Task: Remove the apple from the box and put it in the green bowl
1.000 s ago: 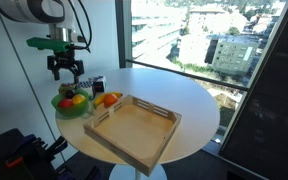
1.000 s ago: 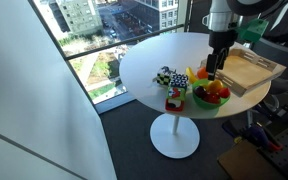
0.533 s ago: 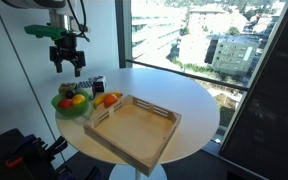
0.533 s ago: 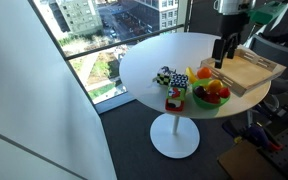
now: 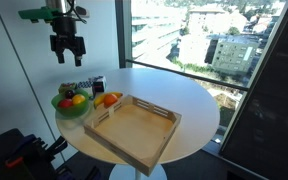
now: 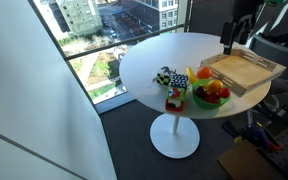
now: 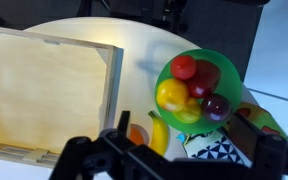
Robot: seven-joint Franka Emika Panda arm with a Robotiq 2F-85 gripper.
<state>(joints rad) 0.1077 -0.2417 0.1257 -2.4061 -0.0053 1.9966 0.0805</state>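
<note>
The green bowl [image 7: 229, 75] stands on the white round table beside the light wood box [image 7: 49, 95], which is empty. Several fruits lie in the bowl. Among them is a small dark red apple [image 7: 217, 106], next to a bright red fruit and a yellow one. The bowl also shows in both exterior views [image 5: 72, 105] [image 6: 211, 97], as does the box [image 5: 134, 128] [image 6: 244, 72]. My gripper [image 7: 182, 126] is open and empty. It hangs high above the bowl in both exterior views [image 5: 66, 47] [image 6: 232, 36].
A banana [image 7: 159, 132] and an orange fruit [image 7: 136, 133] lie on the table between the bowl and the box. A black-and-white patterned object [image 7: 216, 150] and a small red object [image 6: 174, 100] sit near the bowl. Large windows stand behind the table.
My gripper has moved up and to the side from just above the green bowl to well above it, staying open. The fruits and the box have not moved.
</note>
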